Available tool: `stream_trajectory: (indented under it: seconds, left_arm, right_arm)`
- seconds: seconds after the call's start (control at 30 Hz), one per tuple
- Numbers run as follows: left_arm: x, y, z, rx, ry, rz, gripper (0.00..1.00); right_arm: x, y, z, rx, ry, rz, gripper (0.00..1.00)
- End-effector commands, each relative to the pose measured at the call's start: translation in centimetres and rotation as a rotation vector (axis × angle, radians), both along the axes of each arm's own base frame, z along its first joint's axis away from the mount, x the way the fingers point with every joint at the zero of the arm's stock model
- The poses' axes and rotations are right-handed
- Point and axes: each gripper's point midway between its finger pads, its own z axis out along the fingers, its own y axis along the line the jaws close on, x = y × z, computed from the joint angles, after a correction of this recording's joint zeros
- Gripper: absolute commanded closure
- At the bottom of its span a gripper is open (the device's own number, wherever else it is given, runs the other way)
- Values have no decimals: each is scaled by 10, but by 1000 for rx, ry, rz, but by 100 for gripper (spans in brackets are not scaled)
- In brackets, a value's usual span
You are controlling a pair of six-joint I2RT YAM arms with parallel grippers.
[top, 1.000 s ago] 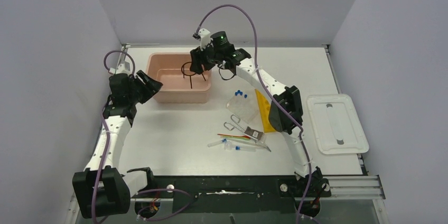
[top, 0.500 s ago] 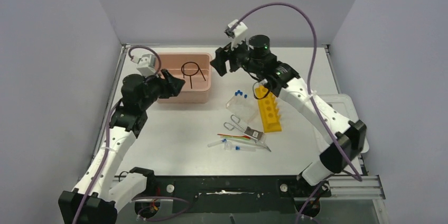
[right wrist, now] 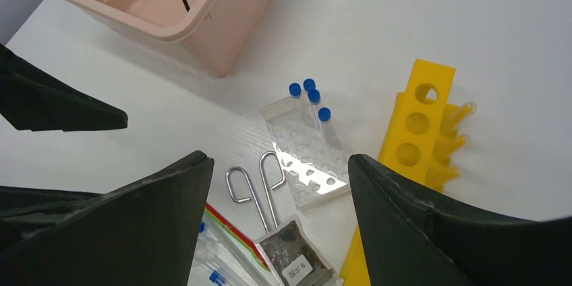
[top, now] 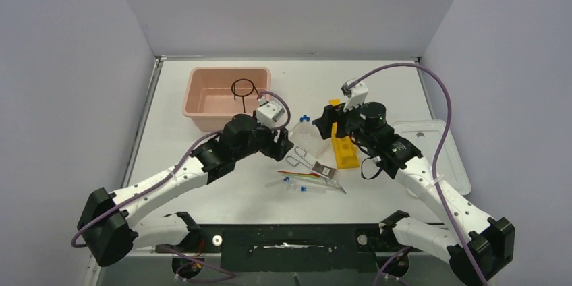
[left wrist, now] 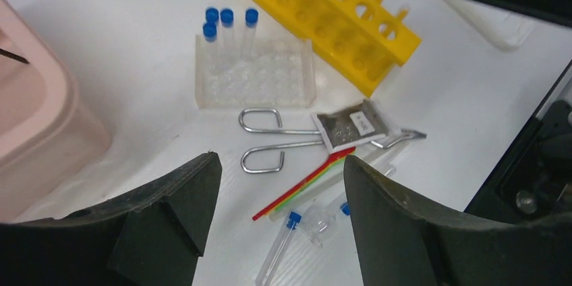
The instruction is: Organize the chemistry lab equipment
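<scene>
Far left, toward the back: pink tub (top: 195, 90), with the black wire ring with stem (top: 243, 88) lying inside. Next, left gripper (left wrist: 281, 160), fingers spread wide and empty, hovering above the metal tongs (left wrist: 290, 141). Across the tongs, a small grey packet (left wrist: 351, 127); just nearer, thin coloured sticks (left wrist: 303, 185). Behind the tongs, clear tube rack (left wrist: 256, 80), with blue-capped clear tubes (left wrist: 229, 26) at its far edge and more such tubes loose by the sticks. Then right gripper (right wrist: 278, 158), fingers likewise parted, holding nothing, above the clear rack. Just beside that, yellow holed rack (top: 345, 154). Far right, white lid (top: 445, 158), flat on the table.
</scene>
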Motion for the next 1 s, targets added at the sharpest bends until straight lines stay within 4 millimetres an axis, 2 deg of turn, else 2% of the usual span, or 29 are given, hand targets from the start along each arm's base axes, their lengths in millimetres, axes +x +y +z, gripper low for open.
stream_trajectory:
  seconds: [0.0,0.1,0.23,0.3,0.33,0.43,0.53,0.73,0.83,0.97]
  left_arm:
    - [4,-10,-21,55,-75,-38,33]
    - [-3,-22,-33,64,-80,-136,37]
    - [-19,-41,-62,141,-71,-282,38]
    - [-29,-53,-79,184,-59,-362,38]
    - [-34,-58,-86,215,-69,-409,41]
    - [-42,-69,-103,285,-89,-473,44]
    - [-43,-75,-108,296,-96,-502,44]
    - [-43,-87,-116,301,-87,-556,45]
    - [-43,-88,-128,326,-66,-578,64]
    - [-48,-92,-132,322,-41,-610,63]
  right_arm:
    - [3,10,-6,46,4,6,25]
    - [5,3,-11,40,12,-26,25]
    - [15,-16,-4,59,8,-102,27]
    - [21,-29,-2,69,14,-139,27]
    - [24,-37,-2,63,17,-166,28]
    - [32,-57,-8,-10,26,-245,28]
    - [35,-68,-13,-50,39,-269,28]
    - [36,-72,-21,-64,58,-257,28]
    - [37,-75,-24,-70,63,-255,28]
    - [38,-80,-29,-73,74,-255,27]
